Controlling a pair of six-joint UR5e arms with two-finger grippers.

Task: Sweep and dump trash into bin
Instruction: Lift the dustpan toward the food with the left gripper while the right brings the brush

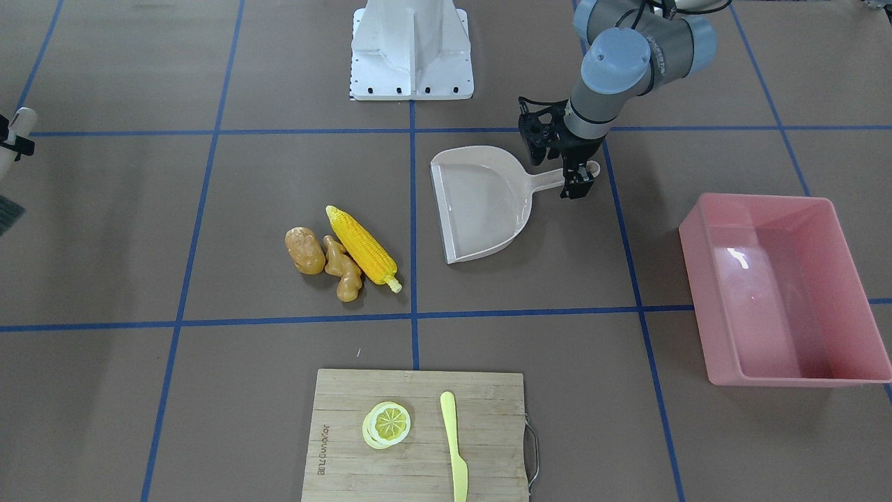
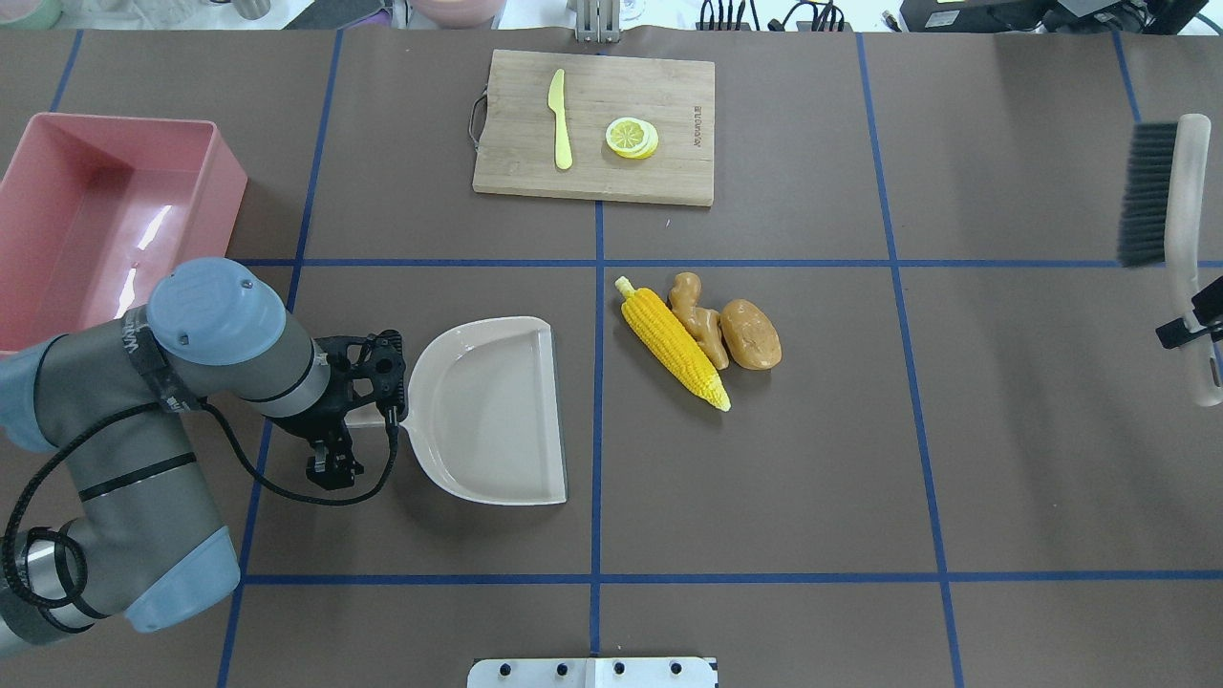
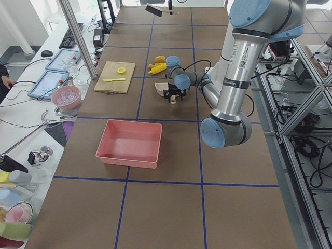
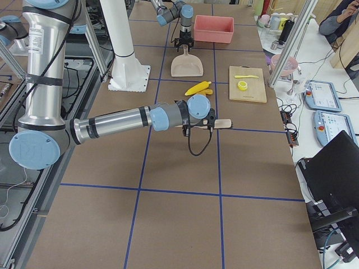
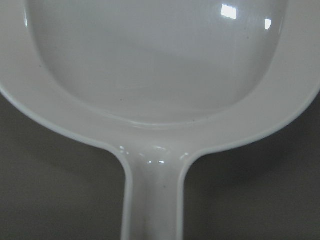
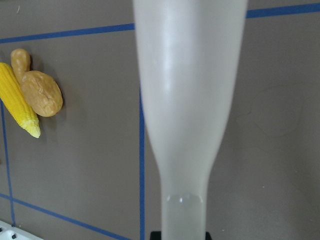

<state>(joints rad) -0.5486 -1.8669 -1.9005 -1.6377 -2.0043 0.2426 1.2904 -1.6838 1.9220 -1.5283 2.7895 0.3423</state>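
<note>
The trash lies together mid-table: a yellow corn cob (image 1: 362, 247), a tan ginger root (image 1: 343, 268) and a brown potato (image 1: 304, 251); they also show in the overhead view as corn (image 2: 674, 336), ginger (image 2: 697, 311) and potato (image 2: 751, 334). The empty pink bin (image 1: 780, 307) (image 2: 86, 210) stands at the table's end on my left. My left gripper (image 1: 578, 180) (image 2: 358, 420) is open over the handle of a beige dustpan (image 1: 481, 202) (image 5: 155, 75), whose mouth faces the trash a short gap away. My right gripper (image 2: 1190, 330) is shut on a brush (image 2: 1180, 191) (image 6: 187, 100), far to the right of the trash.
A wooden cutting board (image 1: 488, 418) at the far edge from the robot carries a lemon slice (image 1: 385, 424) and a yellow knife (image 1: 454, 446). The robot's white base (image 1: 411, 49) is at the near edge. Blue tape lines cross the brown table.
</note>
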